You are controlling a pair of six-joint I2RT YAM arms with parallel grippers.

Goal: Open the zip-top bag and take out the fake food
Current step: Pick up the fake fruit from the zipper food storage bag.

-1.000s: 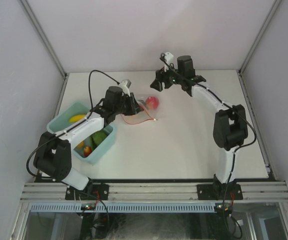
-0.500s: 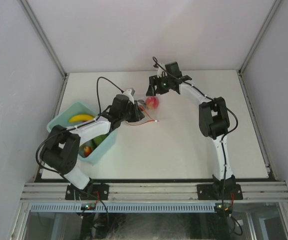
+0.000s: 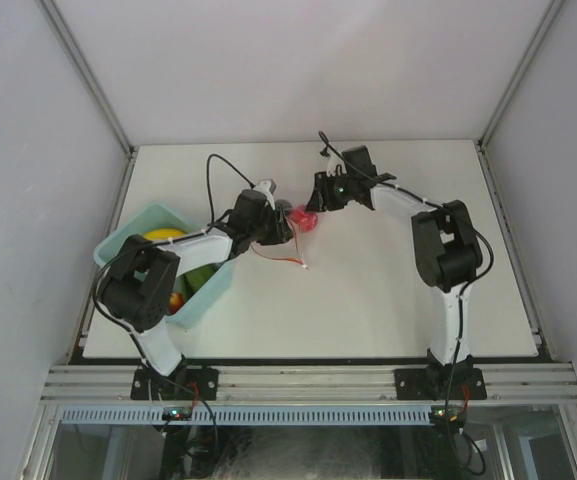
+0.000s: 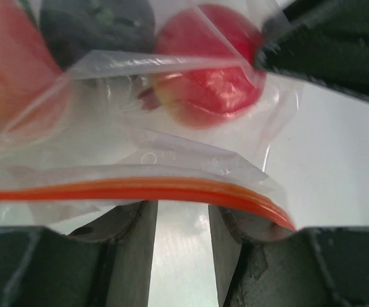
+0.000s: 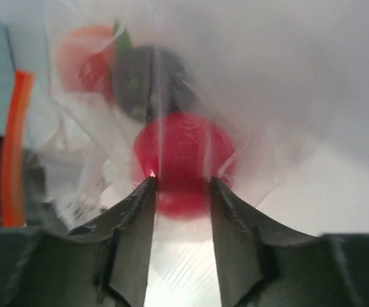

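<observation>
The zip-top bag lies mid-table, its red-orange zip strip trailing toward me. Fake food shows inside it: a red apple, a dark piece and an orange-peach fruit. My left gripper is at the bag's left end. In the left wrist view it stands open, the zip strip draped across its tips. My right gripper comes in from the far side. Its tips pinch the bag's plastic against the near end of the apple.
A light blue bin stands at the left edge under my left arm. It holds a yellow banana, a green piece and a red one. White walls close in the table's back and sides.
My right gripper swung in from the back to the bag and narrowed on it. My left gripper came down lower, and its jaws widened.
</observation>
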